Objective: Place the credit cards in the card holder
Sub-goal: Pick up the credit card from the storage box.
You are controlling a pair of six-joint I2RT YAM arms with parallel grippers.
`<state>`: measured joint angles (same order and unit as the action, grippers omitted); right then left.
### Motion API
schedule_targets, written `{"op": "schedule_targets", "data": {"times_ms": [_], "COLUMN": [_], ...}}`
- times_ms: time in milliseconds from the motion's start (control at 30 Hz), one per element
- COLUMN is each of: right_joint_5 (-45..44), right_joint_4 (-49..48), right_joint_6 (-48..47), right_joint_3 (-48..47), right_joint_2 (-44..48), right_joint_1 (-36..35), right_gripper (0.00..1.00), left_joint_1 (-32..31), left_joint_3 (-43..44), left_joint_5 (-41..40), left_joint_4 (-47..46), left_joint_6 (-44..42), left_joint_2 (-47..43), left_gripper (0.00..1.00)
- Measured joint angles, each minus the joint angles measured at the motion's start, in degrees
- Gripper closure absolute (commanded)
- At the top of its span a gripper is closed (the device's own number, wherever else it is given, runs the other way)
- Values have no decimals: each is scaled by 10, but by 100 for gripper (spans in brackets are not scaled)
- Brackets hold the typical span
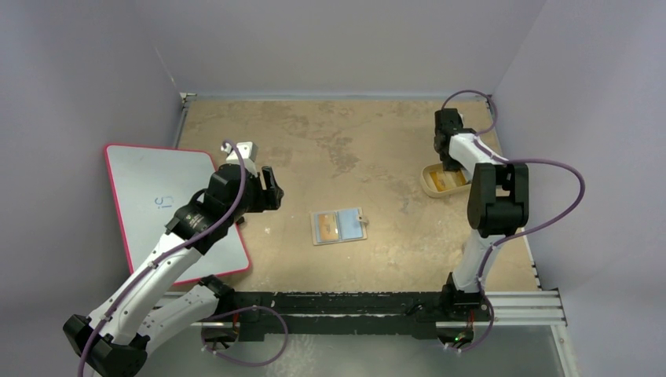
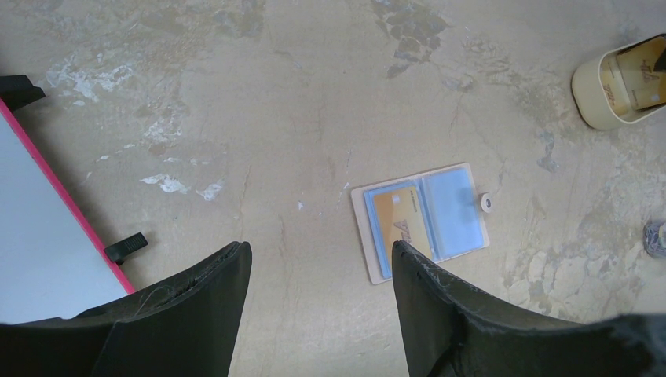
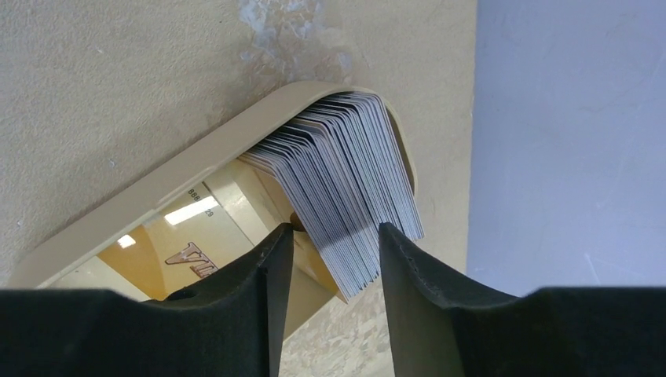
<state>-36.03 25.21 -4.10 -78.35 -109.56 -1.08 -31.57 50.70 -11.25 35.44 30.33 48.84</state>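
Observation:
The card holder (image 1: 338, 226) lies open on the table, blue lining up, snap tab to the right; it also shows in the left wrist view (image 2: 424, 220). One gold card (image 2: 400, 224) sits in its left pocket. My left gripper (image 1: 269, 188) is open and empty, hovering left of the holder (image 2: 318, 259). My right gripper (image 1: 449, 163) is over the tan tray (image 1: 429, 184). Its jaws (image 3: 336, 232) stand part open, with the near corner of a leaning stack of pale grey credit cards (image 3: 345, 173) between them. A gold card (image 3: 196, 243) lies flat in the tray (image 3: 196, 161).
A white board with a pink border (image 1: 173, 204) lies at the table's left edge, also in the left wrist view (image 2: 39, 236), with a black clip (image 2: 126, 247) beside it. Purple walls close the back and right. A metal rail (image 1: 353, 302) runs along the front.

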Motion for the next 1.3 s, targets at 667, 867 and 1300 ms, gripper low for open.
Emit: {"op": "schedule_targets", "data": {"times_ms": [667,867,1300], "right_joint_5": [-2,25,122], "right_joint_4": [3,30,101], "right_joint_6": [0,12,97], "right_joint_3": [-1,-11,-14], "right_joint_2": [0,8,137], "right_joint_1": [0,-14,-93], "right_gripper": [93,100,100], "left_joint_1": [0,0,0], "left_joint_3": [0,0,-16], "left_joint_5": [0,0,9], "left_joint_4": [0,0,-32], "left_joint_6": [0,0,30], "left_joint_2": [0,0,-19], "left_gripper": [34,34,34]}}
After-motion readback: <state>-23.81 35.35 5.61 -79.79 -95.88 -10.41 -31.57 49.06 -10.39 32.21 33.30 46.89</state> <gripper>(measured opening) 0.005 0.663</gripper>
